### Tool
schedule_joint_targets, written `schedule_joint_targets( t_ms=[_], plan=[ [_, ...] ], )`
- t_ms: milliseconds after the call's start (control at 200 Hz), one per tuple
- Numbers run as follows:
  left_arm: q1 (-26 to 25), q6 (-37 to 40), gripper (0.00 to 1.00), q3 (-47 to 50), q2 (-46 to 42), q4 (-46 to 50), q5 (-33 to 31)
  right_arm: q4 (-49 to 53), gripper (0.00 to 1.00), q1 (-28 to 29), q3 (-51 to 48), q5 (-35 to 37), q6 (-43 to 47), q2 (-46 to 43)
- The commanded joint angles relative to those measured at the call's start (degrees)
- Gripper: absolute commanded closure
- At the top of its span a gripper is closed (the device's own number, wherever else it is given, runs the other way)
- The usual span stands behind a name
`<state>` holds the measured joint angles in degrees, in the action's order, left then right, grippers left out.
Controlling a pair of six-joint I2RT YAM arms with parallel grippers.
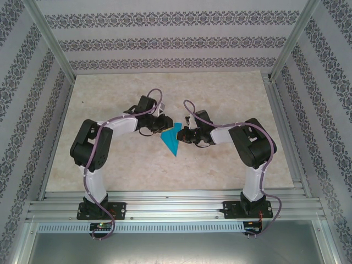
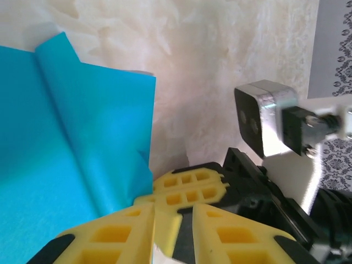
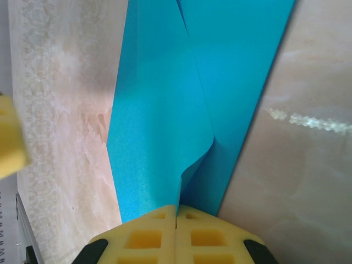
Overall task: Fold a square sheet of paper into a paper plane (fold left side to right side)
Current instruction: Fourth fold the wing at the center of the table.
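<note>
The square sheet of paper is teal-blue and folded into a pointed triangle, lying on the table between the two arms with its tip toward the near edge. In the right wrist view the paper shows a centre crease and a raised flap. My right gripper is shut on that flap's edge, and it meets the paper's right side. My left gripper stands slightly open beside the paper's corner, nothing between its fingers, close to the right gripper's yellow fingertips. It sits at the paper's upper left.
The beige marbled tabletop has free room on all sides of the paper. Patterned walls and aluminium frame posts enclose it. The right arm's wrist camera block is close in front of my left gripper.
</note>
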<state>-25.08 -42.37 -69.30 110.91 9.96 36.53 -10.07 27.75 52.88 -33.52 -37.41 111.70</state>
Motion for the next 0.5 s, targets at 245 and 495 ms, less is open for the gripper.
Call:
schedule_joint_targets(
  t_ms=[245,495],
  plan=[
    [-2.0,-1.9,0.75,-3.4,7.2,-2.7,2.2,4.1,0.96,1.1,0.4,2.6,2.0,3.0],
    [-2.0,-1.8,0.75,-2.6,8.2,-2.6,0.8,5.7,0.96,1.0,1.1,3.5,2.0,3.3]
  ],
)
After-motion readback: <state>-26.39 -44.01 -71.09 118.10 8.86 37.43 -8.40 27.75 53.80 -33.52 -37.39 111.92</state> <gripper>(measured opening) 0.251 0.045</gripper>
